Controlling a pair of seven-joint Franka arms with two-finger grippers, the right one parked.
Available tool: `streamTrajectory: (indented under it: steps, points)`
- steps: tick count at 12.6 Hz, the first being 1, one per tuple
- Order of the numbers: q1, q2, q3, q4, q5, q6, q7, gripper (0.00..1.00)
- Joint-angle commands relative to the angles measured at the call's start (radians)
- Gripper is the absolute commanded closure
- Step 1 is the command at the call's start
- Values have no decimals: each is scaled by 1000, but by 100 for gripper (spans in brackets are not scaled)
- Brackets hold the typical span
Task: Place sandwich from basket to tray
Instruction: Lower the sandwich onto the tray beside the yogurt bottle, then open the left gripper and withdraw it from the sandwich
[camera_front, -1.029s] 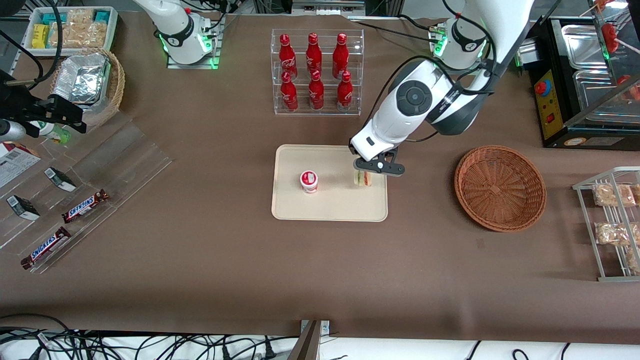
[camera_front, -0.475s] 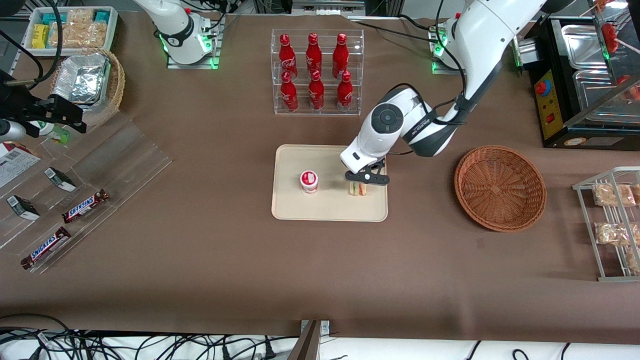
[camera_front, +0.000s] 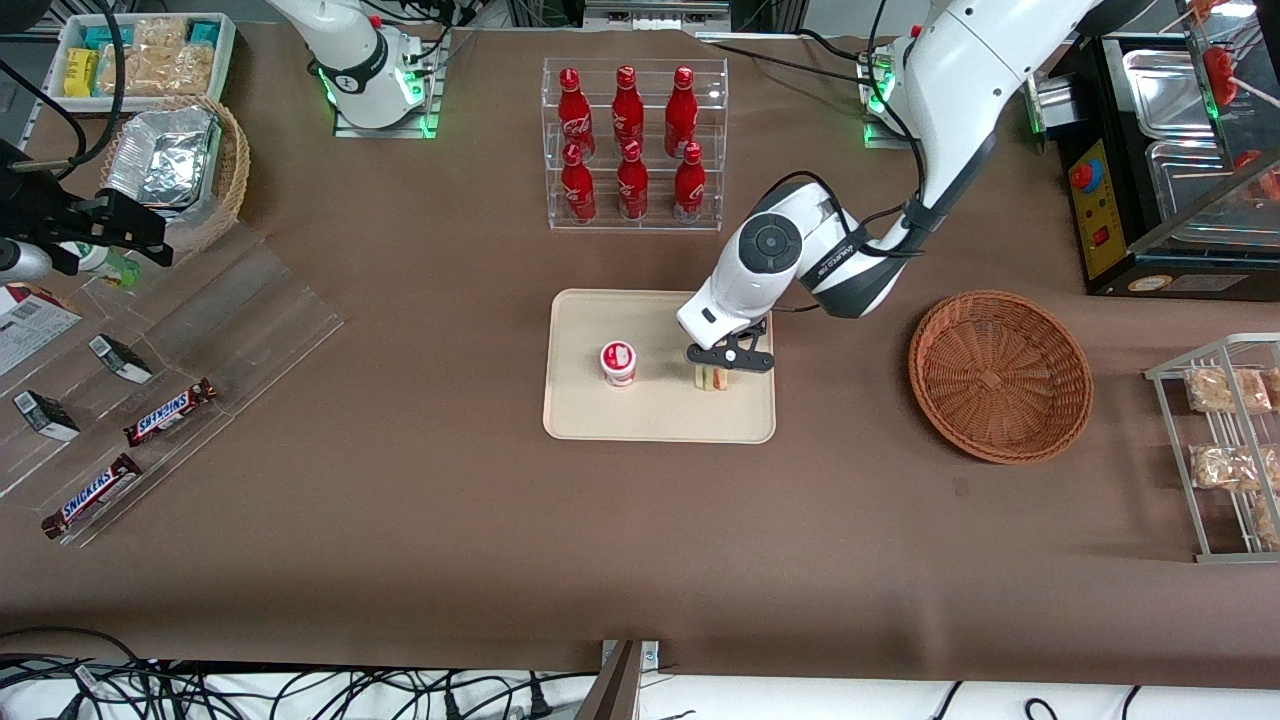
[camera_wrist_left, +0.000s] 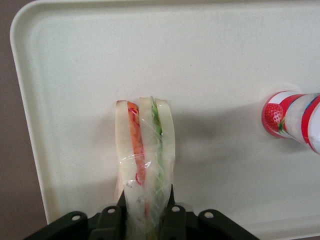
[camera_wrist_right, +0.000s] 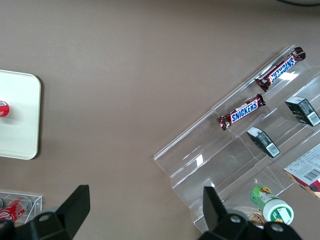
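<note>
Brown desk, tray (camera_front: 590, 420) at centre. My end effector (camera_front: 722, 372) is clamped on the sandwich (camera_wrist_left: 145, 160), low over the tray, 3 o'clock of the yogurt cup (camera_front: 618, 362); basket (camera_front: 1000, 375) sits further toward 3 o'clock. Risk, my judgement: upright wedge topples on release if wrap sticks to fingers.

A strawberry yogurt cup (camera_front: 618, 362) stands upright on the tray (camera_front: 650, 425). Farther from the front camera, a clear rack (camera_front: 634, 145) holds six red bottles in two rows. Toward the parked arm's end of the brown table cover (camera_front: 400, 540) lie a tan basket (camera_front: 205, 215) of foil trays, a white bin (camera_front: 140, 55) of snacks, and a clear stepped stand (camera_front: 250, 310) with two Snickers bars (camera_front: 172, 412) (plus small dark boxes). Toward the working arm's end sit a wire rack (camera_front: 1225, 445) of snack packets and a black machine (camera_front: 1110, 200).
</note>
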Motion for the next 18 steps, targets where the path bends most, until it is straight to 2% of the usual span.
streamTrajectory:
  steps: [1, 3, 4, 5, 7, 13, 18]
  points:
    - [-11, 13, 9, 26, 32, -12, -27, 31]
    - [-9, 7, 9, 26, 32, -19, -27, 18]
    - [-6, 2, 8, 26, 31, -22, -31, 6]
    - [-2, -2, 6, 29, 31, -42, -31, 0]
    - [-3, -30, 3, 87, 27, -157, -47, 0]
    - [35, -39, -3, 422, -42, -519, -54, 0]
    - [161, -165, 4, 441, -22, -633, -92, 0]
